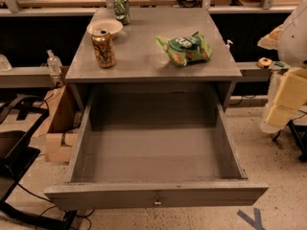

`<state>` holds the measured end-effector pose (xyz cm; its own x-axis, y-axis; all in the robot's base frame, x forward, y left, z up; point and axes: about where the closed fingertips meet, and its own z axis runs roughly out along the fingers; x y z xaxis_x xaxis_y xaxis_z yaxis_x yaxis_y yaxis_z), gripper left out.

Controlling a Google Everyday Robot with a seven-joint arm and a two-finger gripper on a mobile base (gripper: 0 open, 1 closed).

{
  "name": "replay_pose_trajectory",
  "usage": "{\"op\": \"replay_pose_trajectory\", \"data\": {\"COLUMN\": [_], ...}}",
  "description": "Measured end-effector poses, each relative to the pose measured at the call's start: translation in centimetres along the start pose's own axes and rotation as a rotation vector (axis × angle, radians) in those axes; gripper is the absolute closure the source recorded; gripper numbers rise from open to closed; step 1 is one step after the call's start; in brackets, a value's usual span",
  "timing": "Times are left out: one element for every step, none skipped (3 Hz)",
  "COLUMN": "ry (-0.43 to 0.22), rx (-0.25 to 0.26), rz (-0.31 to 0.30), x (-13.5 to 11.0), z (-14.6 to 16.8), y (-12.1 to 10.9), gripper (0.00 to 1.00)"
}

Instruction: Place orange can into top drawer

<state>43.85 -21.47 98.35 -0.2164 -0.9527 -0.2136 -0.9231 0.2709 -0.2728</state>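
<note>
The orange can point(103, 48) stands upright on the left side of the grey cabinet top point(144, 61), just in front of a white bowl. The top drawer point(156, 194) is pulled fully open below it, with a keyhole at the centre of its front panel, and nothing lies inside it. My gripper point(283, 104), pale yellow on a white arm, hangs at the right edge of the view. It is beside the drawer's right wall, well apart from the can, and holds nothing that I can see.
A white bowl point(104, 28) and a green can point(122, 8) stand behind the orange can. A green snack bag point(183, 49) lies at the right of the cabinet top. A cardboard box point(57, 128) and cables lie on the floor at the left.
</note>
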Motion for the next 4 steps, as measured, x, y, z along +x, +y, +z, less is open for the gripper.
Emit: {"op": "replay_pose_trajectory", "data": {"ry": [-0.004,-0.057,-0.219,-0.469], "rx": [0.004,0.055,0.119,0.170], "rz": [-0.001,-0.012,0.042,0.118], "x": [-0.1,-1.3,-2.5,-4.8], "z": [0.0,0.4,1.5,3.4], "y": [-0.1,-1.5,-5.7,-10.4], "gripper": [0.00,0.00,0.00,0.00]}}
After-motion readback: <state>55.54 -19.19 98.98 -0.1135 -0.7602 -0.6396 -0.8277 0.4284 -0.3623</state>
